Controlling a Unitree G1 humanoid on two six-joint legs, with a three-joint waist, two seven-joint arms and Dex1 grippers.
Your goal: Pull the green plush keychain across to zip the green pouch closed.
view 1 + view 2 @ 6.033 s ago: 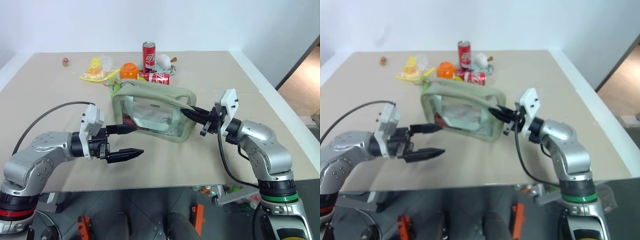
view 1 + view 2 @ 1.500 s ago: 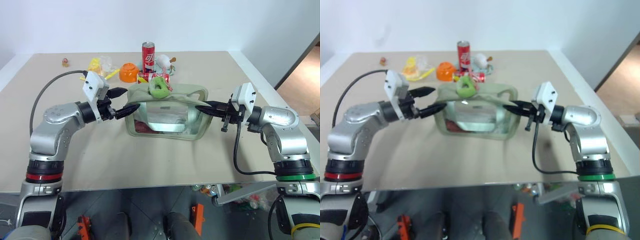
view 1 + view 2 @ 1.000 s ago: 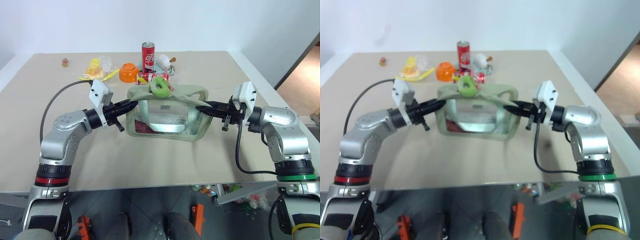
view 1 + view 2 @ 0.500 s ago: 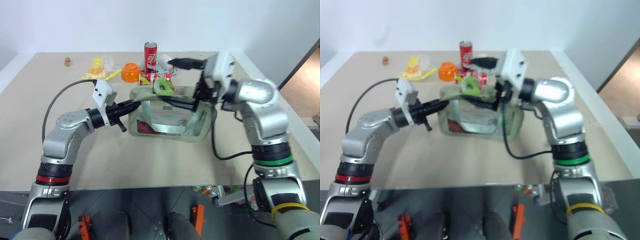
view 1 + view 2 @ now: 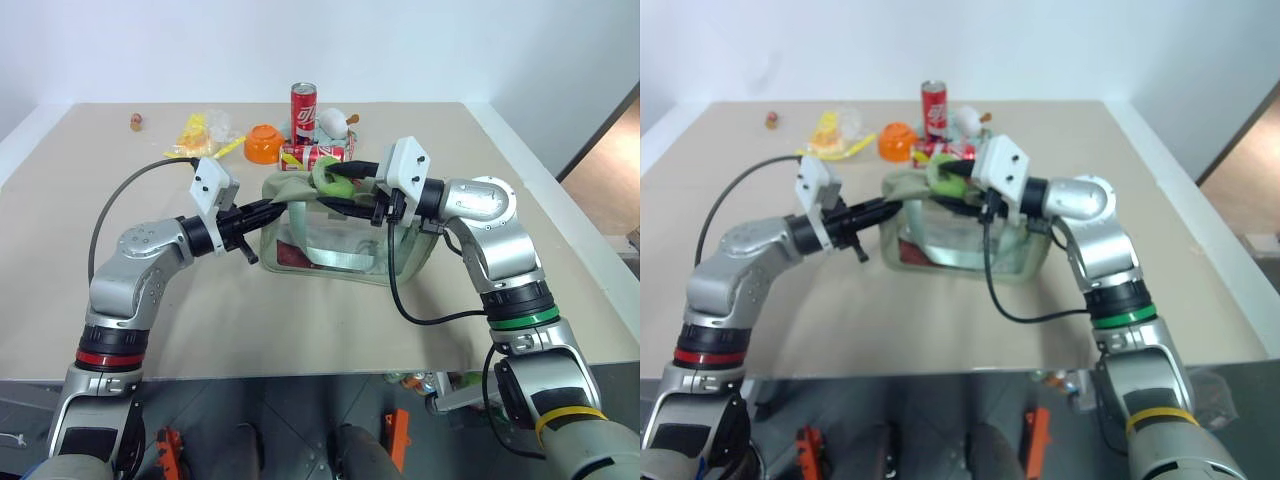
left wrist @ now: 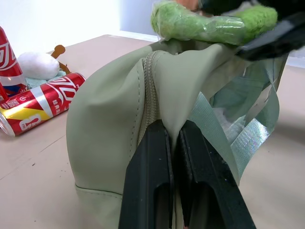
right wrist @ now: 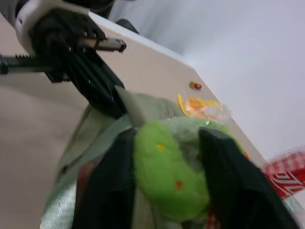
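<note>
While the green pouch [image 5: 340, 235] is sitting near the middle of the tabletop [image 5: 300, 330], the main risk is the whole bag sliding or tipping toward the pull, since the left tool [image 5: 273, 208] is anchoring it only by a pinch of fabric; its fingers [image 6: 152, 186] are pressing fully together on the pouch's end seam beside the zipper, and that fold could be slipping out under load. The right tool [image 5: 958, 188] is standing part-open around the green plush keychain [image 5: 327, 178], which is lying on the pouch's top near its left end; the fingers [image 7: 112, 191] are bracketing the plush on either side, but I cannot tell whether they are actually gripping it. Being soft, the plush is likely compressing and could be squirming free, or the slider jamming if pulled off the zipper's line. Through the clear window something red and pale is showing inside; I cannot tell what.
</note>
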